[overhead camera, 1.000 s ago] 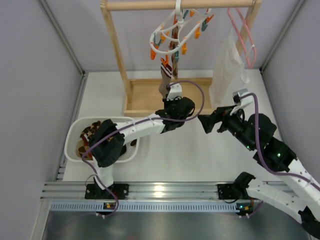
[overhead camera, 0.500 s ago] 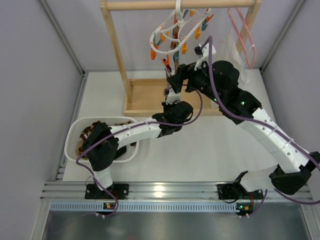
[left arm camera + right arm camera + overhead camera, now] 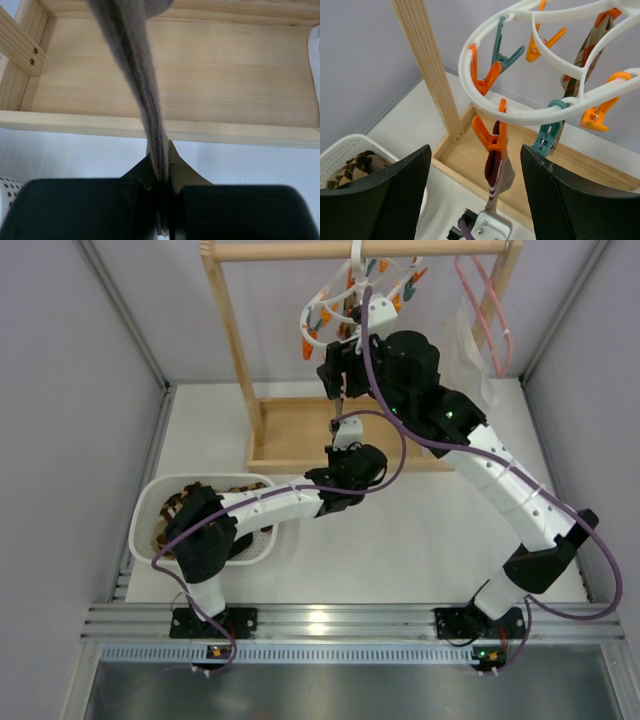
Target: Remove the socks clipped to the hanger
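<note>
The white ring hanger (image 3: 520,116) hangs from the wooden rail (image 3: 300,250) with orange and teal clips. An orange clip (image 3: 492,137) holds a sock (image 3: 496,167) with a maroon cuff. It is stretched taut down to my left gripper (image 3: 162,200), which is shut on its lower end. My right gripper (image 3: 475,195) is open, its fingers on either side just below that clip; in the top view it (image 3: 336,368) hides most of the sock. A second argyle sock (image 3: 585,55) hangs clipped at the hanger's far side.
A white basket (image 3: 150,510) at the left holds several removed socks (image 3: 180,508). The rack's wooden base tray (image 3: 225,85) and upright post (image 3: 427,65) stand close by. A pink hanger (image 3: 490,300) with a white bag-like garment (image 3: 455,380) hangs to the right.
My right arm has swung from low over the right of the table up to the hanger, its open gripper now below the orange clip. My left gripper has kept its hold on the sock.
</note>
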